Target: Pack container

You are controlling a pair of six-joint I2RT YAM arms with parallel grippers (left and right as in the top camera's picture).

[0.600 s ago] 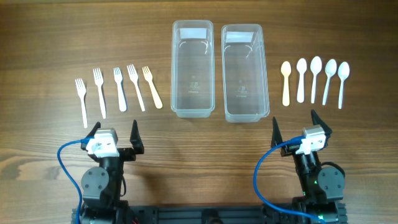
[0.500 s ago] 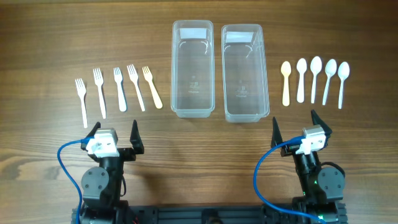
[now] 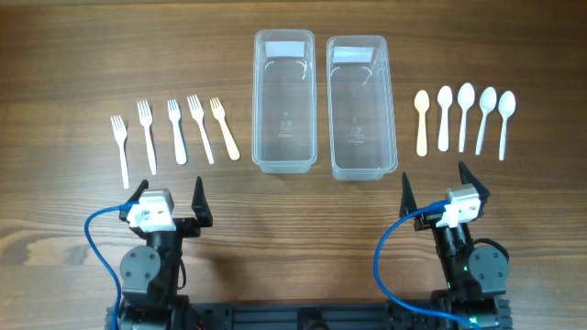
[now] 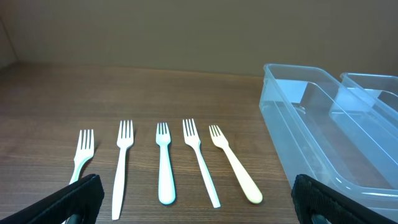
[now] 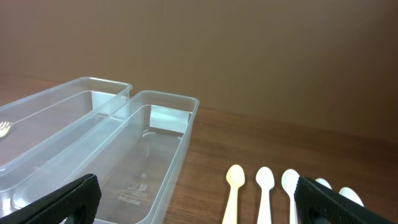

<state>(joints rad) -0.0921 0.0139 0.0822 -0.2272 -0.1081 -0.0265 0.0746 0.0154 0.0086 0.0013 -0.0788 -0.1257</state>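
We log forks [image 3: 177, 133] near left gripper [image 3: 168, 191], spoons [image 3: 465, 94] near right gripper [image 3: 433, 181], likely one set per arm; both gape empty.

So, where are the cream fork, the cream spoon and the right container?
cream fork [image 3: 225, 130], overhead view, mid handle.
cream spoon [image 3: 422, 128], overhead view, mid handle.
right container [image 3: 360, 119], overhead view, bare floor.

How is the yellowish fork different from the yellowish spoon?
The yellowish fork ends in prongs; the yellowish spoon ends in a round bowl. The fork lies left of the clear containers; the spoon lies right of them. The fork is slanted, while the spoon lies straight. Both are the same creamy colour, and both lie on the table, outside the containers.
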